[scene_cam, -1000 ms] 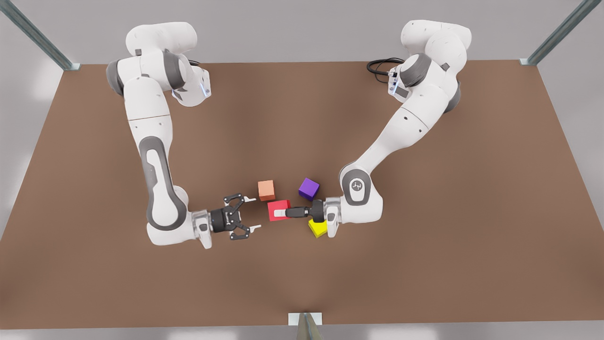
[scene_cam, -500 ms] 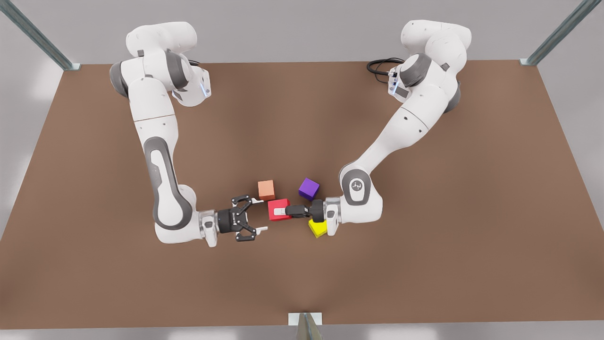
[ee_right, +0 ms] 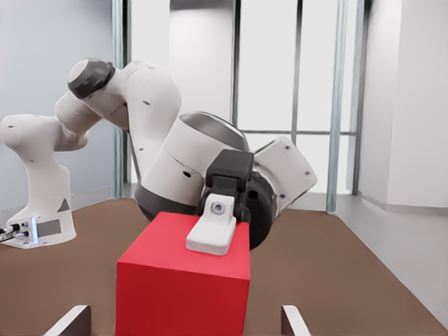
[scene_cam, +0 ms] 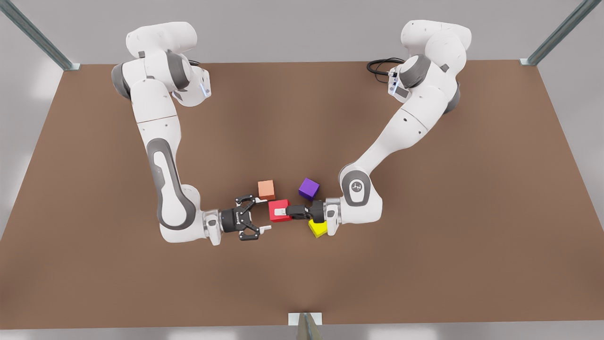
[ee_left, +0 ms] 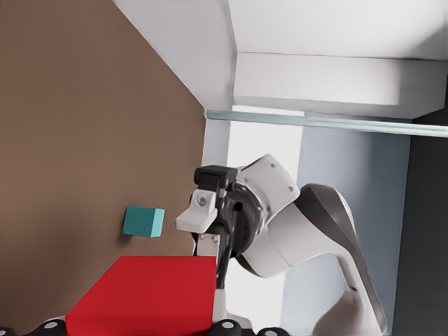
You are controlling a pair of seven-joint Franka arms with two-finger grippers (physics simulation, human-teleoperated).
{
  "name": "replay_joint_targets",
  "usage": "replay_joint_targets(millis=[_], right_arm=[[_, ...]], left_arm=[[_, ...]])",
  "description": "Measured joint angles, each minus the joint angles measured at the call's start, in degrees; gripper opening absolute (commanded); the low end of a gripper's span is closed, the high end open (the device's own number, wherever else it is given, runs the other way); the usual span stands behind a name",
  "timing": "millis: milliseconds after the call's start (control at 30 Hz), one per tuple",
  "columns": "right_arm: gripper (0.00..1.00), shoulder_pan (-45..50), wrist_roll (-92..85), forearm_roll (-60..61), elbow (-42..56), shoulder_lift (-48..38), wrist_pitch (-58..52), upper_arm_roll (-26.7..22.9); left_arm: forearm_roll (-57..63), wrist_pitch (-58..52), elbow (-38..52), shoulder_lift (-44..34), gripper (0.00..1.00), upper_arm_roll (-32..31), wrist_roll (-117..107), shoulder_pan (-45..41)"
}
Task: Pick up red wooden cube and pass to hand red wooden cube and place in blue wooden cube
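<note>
**Clerk:** Item one?

**Keeper:** Red wooden cube (scene_cam: 278,210), one piece, plain matte faces. It sits over the middle of the tabletop (scene_cam: 424,259), somewhat nearer the edge opposite the arm bases. The left gripper (scene_cam: 283,211) is clenched on it, with one white finger (ee_right: 213,234) lying across the cube's upper face in the right wrist view.

**Clerk:** Which arm is that?

**Keeper:** The arm on the front view's right. Its wrist camera has the cube right up close.

**Clerk:** Item two?

**Keeper:** Right gripper (scene_cam: 263,215), on the arm at the front view's left. It is level, faces the cube and is released, with its fingers spread wide. One fingertip (scene_cam: 261,200) is just beside the cube's corner, the other nearer the edge opposite the bases. In its own wrist view the two white tips flank the cube without touching it.

**Clerk:** Item three?

**Keeper:** Blue wooden cube (ee_left: 143,221), teal, one piece. It rests flat on the tabletop, apart from the red cube in the left wrist view.

**Clerk:** Sundries?

**Keeper:** Salmon cube (scene_cam: 266,190), just beside the red cube on the side toward the arm bases. Purple cube (scene_cam: 309,189), near the left gripper on that same side. Yellow cube (scene_cam: 318,228), partly hidden under the left wrist.
</note>
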Motion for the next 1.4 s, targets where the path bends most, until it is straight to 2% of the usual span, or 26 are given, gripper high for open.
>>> replay_joint_targets(millis=[500, 533, 567, 600, 667, 700, 800, 900, 967, 1033, 1067, 1100, 1167, 1267, 1300, 1367, 1400], right_arm=[[1.00, 1.95, -1.48, 1.86, 0.50, 0.92, 2.73, 3.06], [0.88, 2.14, -1.52, 2.02, 0.52, 0.92, 3.28, 3.18], [0.42, 2.23, -1.54, 2.03, 0.57, 0.92, 3.71, 3.25], [0.39, 2.28, -1.50, 1.86, 0.63, 0.92, 3.98, 3.28], [0.39, 2.31, -1.50, 1.87, 0.64, 0.90, 4.61, 3.35], [0.39, 2.32, -1.51, 1.90, 0.63, 0.90, 4.92, 3.38], [0.39, 2.33, -1.52, 2.00, 0.63, 0.90, 5.58, 3.43], [0.39, 2.22, -1.51, 1.97, 0.66, 0.85, 5.98, 3.55], [0.39, 0.18, -1.54, -0.31, 0.96, 0.49, 6.03, 2.57], [0.39, -3.61, -1.04, -11.22, 4.70, -1.04, 5.63, -1.13], [0.39, -4.92, -0.29, -18.34, 7.35, -1.60, 4.81, -3.54], [0.38, -5.60, 0.99, -26.43, 8.76, -2.89, 3.88, -5.87], [0.36, -5.88, 4.41, -44.71, 10.19, -6.80, 2.33, -8.17], [0.36, -2.32, 11.19, -67.08, 8.26, -12.17, 0.71, -8.75], [0.37, -1.67, 13.64, -72.16, 6.11, -13.57, 0.46, -8.76], [0.37, -0.89, 18.23, -79.25, 0.40, -16.25, 1.10, -8.93], [0.38, -0.79, 20.53, -82.34, -2.93, -17.54, 2.14, -8.94]], left_arm=[[-0.12, 0.14, 0.91, 0.25, 0.70, 0.00, 1.69, -0.43], [-0.13, 0.18, 1.02, 0.31, 0.70, 0.00, 1.76, -0.48], [-0.14, 0.21, 1.08, 0.33, 0.70, 0.00, 1.83, -0.50], [-0.15, 0.24, 1.11, 0.35, 0.70, 0.00, 1.89, -0.50], [-0.15, 0.27, 1.14, 0.37, 0.70, 0.02, 2.00, -0.49], [-0.31, 0.25, 1.14, 0.37, 1.00, 0.02, 2.17, -0.49], [-0.43, 0.07, 0.60, -0.38, 1.00, -0.02, 2.86, 0.80], [3.33, -2.38, -2.74, -4.15, 1.00, -0.18, 2.32, 8.49], [10.14, -9.99, -1.89, -5.47, 1.00, -0.26, 1.30, 20.18], [20.91, -17.93, 0.90, -10.96, 1.00, -0.16, -1.07, 27.22], [32.37, -22.22, 1.39, -15.79, 1.00, -0.90, -2.72, 27.71], [46.33, -27.68, 1.68, -18.98, 1.00, -4.46, -4.29, 27.40], [66.71, -38.10, 2.84, -22.92, 1.00, -9.19, -7.20, 28.74], [82.18, -48.83, 3.80, -24.60, 1.00, -11.15, -11.41, 32.05], [84.46, -51.21, 1.95, -28.43, 1.00, -7.15, -13.02, 30.10], [80.57, -51.26, -17.10, -46.85, 1.00, 19.08, -15.18, 12.56], [78.78, -51.78, -19.82, -50.14, 1.00, 25.35, -15.68, 8.14]])
